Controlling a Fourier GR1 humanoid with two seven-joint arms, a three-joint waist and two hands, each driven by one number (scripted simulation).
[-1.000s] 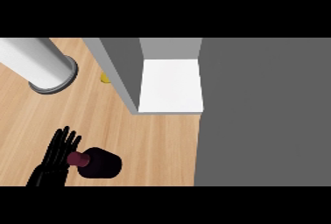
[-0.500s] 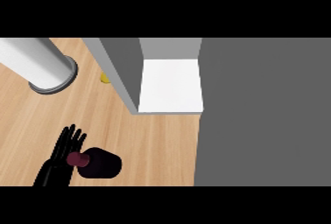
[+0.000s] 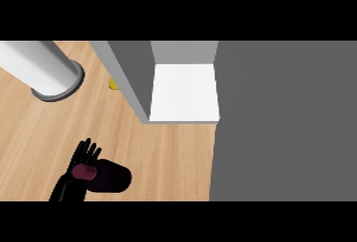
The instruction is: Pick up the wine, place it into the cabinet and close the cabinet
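Note:
The wine bottle (image 3: 111, 177) stands on the wooden counter at the lower left, seen from above as a dark round body with a maroon cap (image 3: 84, 172). My left hand (image 3: 75, 171) is right against its left side, fingers straight and pointing away from me, open; the cap overlaps the palm. The cabinet (image 3: 131, 75) sits further back at the middle, and its white inner shelf (image 3: 185, 92) shows. A broad grey panel (image 3: 282, 123), which looks like the cabinet's door, fills the right side. My right hand does not show.
A white cylinder with a grey base (image 3: 43, 71) stands at the upper left. A small yellow object (image 3: 112, 84) peeks out beside the cabinet's left wall. Bare wooden counter (image 3: 167, 156) lies between the bottle and the cabinet.
My left hand has slid rightward, closing in on the bottle's side. The bottle has stayed in place.

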